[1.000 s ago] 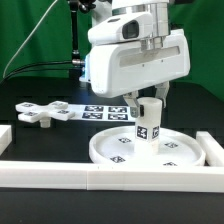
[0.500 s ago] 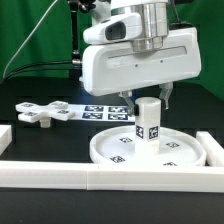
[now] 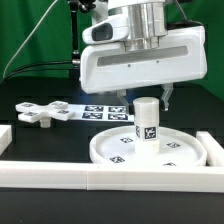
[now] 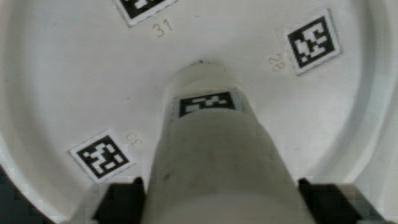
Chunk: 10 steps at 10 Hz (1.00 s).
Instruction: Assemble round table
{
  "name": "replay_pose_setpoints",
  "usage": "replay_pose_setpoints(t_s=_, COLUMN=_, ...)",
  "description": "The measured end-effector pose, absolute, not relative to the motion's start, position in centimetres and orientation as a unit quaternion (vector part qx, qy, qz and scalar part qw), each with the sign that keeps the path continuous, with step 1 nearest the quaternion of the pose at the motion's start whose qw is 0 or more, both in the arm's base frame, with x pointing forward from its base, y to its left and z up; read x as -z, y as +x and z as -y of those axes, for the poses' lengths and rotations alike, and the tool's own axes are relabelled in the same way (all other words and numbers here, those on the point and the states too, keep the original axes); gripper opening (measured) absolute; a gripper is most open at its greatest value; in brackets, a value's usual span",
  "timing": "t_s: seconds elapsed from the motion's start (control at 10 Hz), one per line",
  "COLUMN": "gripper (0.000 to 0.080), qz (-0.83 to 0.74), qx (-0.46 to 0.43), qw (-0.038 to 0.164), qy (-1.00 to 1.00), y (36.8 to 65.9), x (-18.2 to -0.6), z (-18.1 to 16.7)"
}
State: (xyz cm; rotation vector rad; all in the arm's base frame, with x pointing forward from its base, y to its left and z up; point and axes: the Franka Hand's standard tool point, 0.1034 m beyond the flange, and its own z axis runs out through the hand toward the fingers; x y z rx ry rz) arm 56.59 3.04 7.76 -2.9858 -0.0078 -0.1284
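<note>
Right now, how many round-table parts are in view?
3: the round disc at the front, the cylinder leg upright on it under the gripper, the cross-shaped piece flat at the exterior view's left. The arm may hide more.

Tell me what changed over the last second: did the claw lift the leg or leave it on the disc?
The claw turned in place at the leg, jaws open as before, so nothing was taken hold of or let go. The leg did not rise and stands upright on the round disc. The disc, the cross-shaped piece and the marker board stayed put.
</note>
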Motion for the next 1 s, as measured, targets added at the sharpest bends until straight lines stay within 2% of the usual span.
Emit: replay_pose_setpoints(t_s=1.0, gripper=0.0409, qz=-0.269, qx=0.013, qw=0.102, qy=-0.958, y=56.09, x=-7.7, z=-2.92)
